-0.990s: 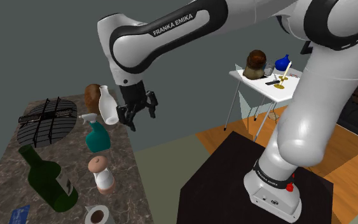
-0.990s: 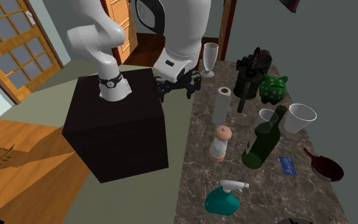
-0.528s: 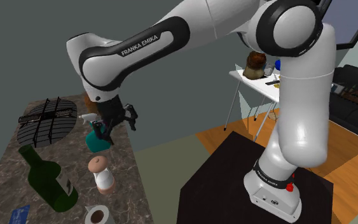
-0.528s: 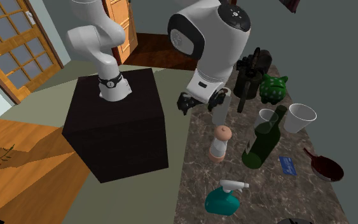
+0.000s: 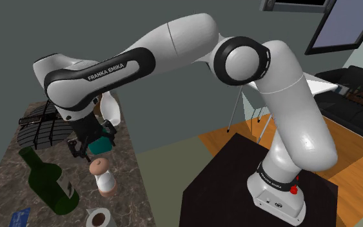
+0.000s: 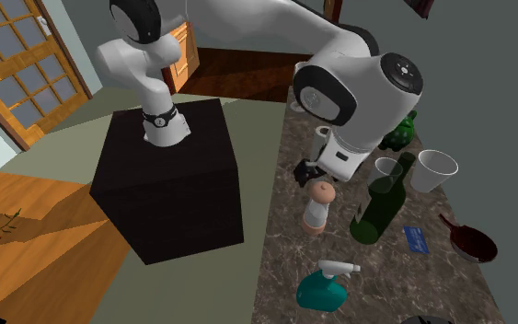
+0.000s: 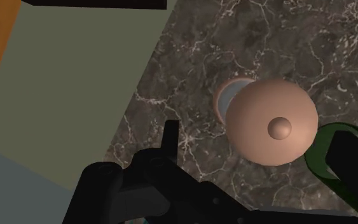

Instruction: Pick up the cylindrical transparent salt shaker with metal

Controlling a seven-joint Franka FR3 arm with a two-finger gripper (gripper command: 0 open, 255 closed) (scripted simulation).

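Observation:
The salt shaker [image 5: 102, 175] has a tan domed cap, a pale body and a brown foot. It stands upright near the marble counter's [image 5: 131, 197] edge toward the stand. The second exterior view has the shaker [image 6: 316, 207] just below the wrist. My gripper [image 5: 93, 143] hangs open above it and slightly farther back. In the wrist view the domed cap [image 7: 271, 121] lies beneath the gripper [image 7: 255, 137], between the two spread fingers and untouched. My gripper [image 6: 308, 174] is largely hidden by the arm in the second exterior view.
A green wine bottle [image 5: 48, 184] stands beside the shaker. A teal spray bottle [image 5: 101, 147] stands behind the gripper, with a white bottle [image 5: 111, 109] and a wire rack [image 5: 39, 126] farther back. A paper roll [image 5: 98, 219], cups [image 6: 436, 170] and a pan [image 6: 473, 244] also crowd the counter.
The arm has swung from beside the counter's edge over the counter. The gripper passed the white bottle and spray bottle and now hangs over the shaker, fingers still apart.

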